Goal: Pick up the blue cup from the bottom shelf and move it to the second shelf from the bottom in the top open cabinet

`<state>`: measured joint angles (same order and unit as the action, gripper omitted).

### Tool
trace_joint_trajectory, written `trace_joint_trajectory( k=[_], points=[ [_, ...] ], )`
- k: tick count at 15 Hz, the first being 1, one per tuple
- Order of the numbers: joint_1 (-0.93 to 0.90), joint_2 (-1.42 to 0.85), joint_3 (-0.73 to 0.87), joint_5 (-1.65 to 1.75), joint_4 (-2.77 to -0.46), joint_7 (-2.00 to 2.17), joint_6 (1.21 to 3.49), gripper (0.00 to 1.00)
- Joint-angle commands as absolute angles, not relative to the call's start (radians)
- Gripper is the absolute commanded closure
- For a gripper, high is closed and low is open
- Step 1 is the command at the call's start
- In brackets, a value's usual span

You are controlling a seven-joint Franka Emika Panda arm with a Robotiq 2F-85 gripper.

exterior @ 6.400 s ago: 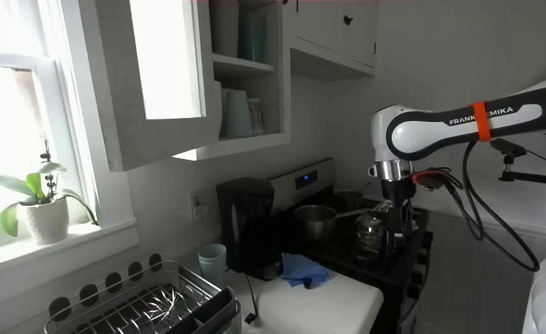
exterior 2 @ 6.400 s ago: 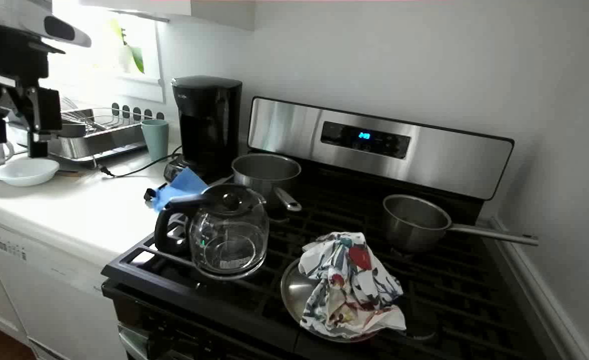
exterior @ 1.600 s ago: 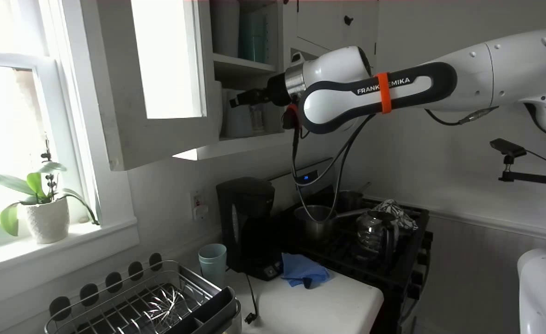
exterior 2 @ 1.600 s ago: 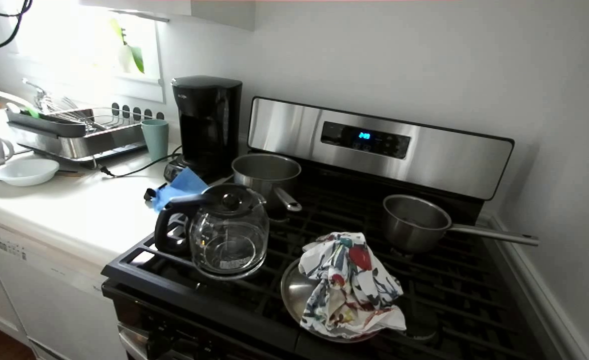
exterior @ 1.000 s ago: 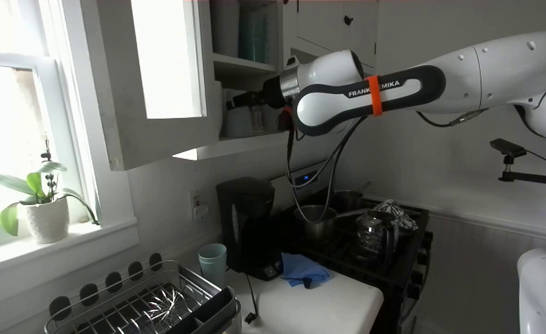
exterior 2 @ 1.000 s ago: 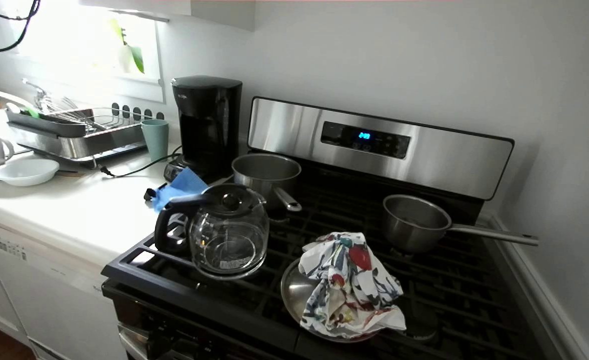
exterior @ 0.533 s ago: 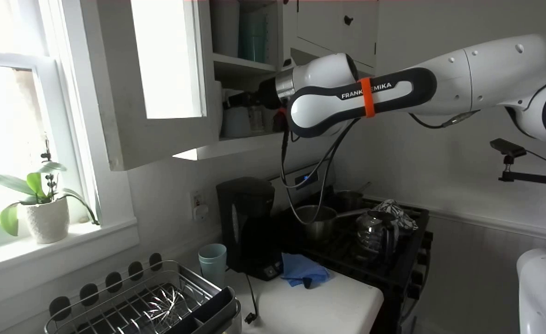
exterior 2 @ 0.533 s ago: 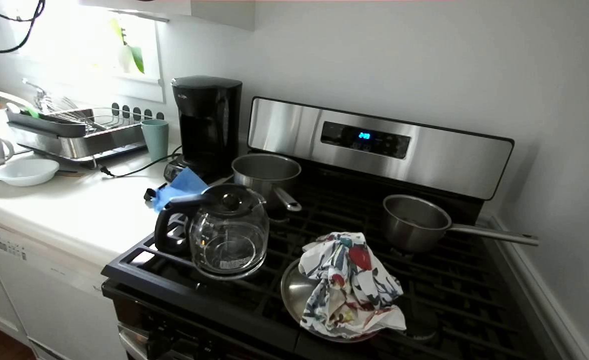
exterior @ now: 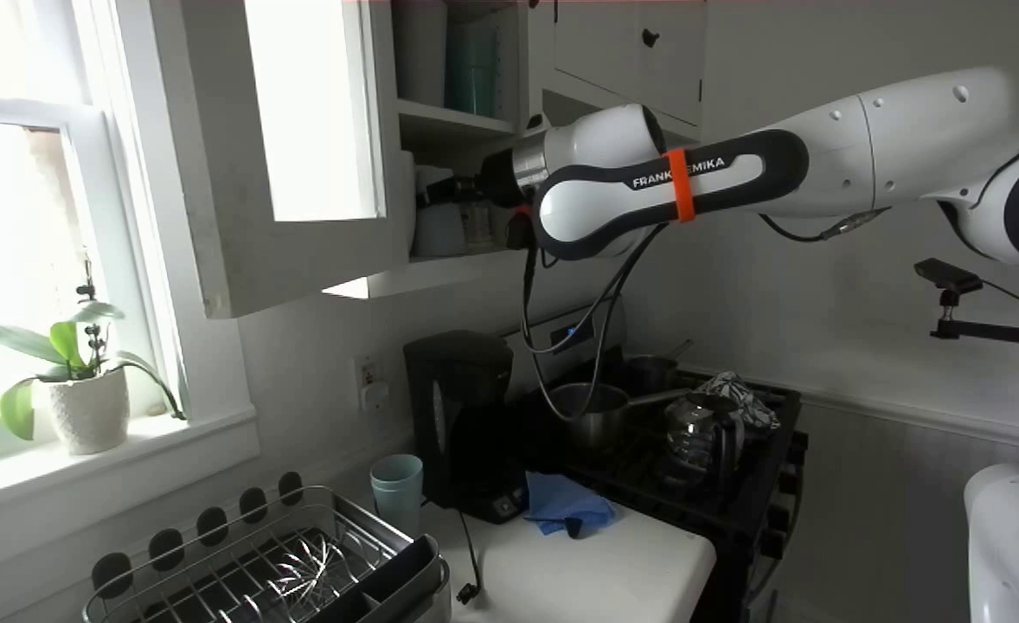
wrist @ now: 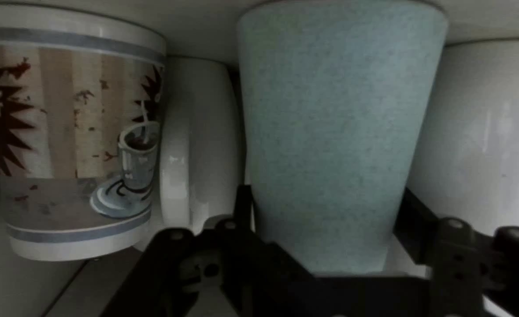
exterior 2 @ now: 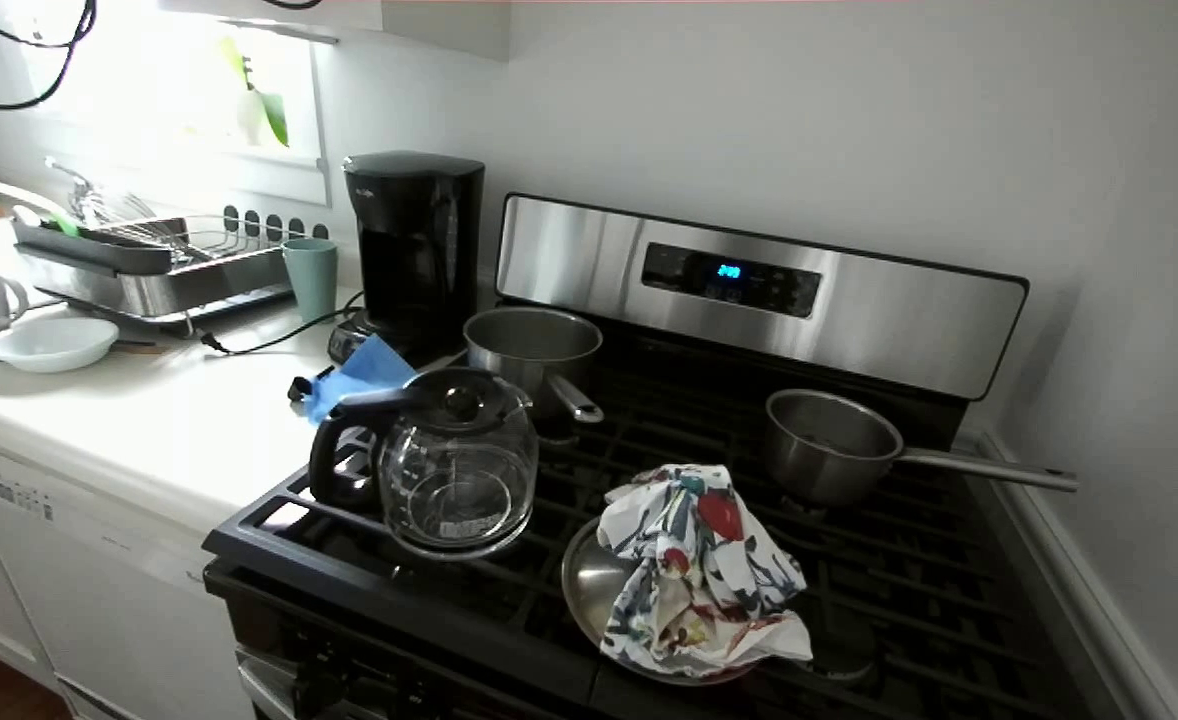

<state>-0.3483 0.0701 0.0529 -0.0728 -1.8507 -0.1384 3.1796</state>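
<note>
The blue cup (exterior: 440, 234) sits upside down on the bottom shelf (exterior: 475, 262) of the open cabinet. It fills the middle of the wrist view (wrist: 341, 110), which stands upside down. My gripper (exterior: 430, 194) reaches into the cabinet at the cup's upper, narrow end. In the wrist view my fingers (wrist: 328, 198) stand on both sides of the cup, close against it, with a thin gap at the left finger's base. They look spread around it; a firm hold does not show. The second shelf (exterior: 458, 118) is above, holding teal cups (exterior: 472, 73).
A printed mug (wrist: 74, 145), a white mug (wrist: 206, 145) and another white vessel (wrist: 484, 136) flank the cup. The open cabinet door (exterior: 293, 260) hangs left of the gripper. Another light blue cup (exterior: 398, 497) stands on the counter beside the coffee maker (exterior: 458, 424).
The arm has risen from over the stove to the cabinet. Over the last second the gripper has moved slightly left and down, and the cup has shifted slightly left.
</note>
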Motion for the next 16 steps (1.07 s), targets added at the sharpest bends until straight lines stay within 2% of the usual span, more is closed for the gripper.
trace_joint_trajectory(
  k=[1, 11, 16],
  points=[
    [-0.369, 0.052, 0.062, -0.114, -1.823, -0.163, 3.191, 0.49],
    [-0.364, 0.195, 0.058, -0.091, -1.903, -0.163, 3.063, 0.49],
    [-0.365, 0.302, 0.052, -0.075, -1.947, -0.174, 2.892, 0.49]
  ],
)
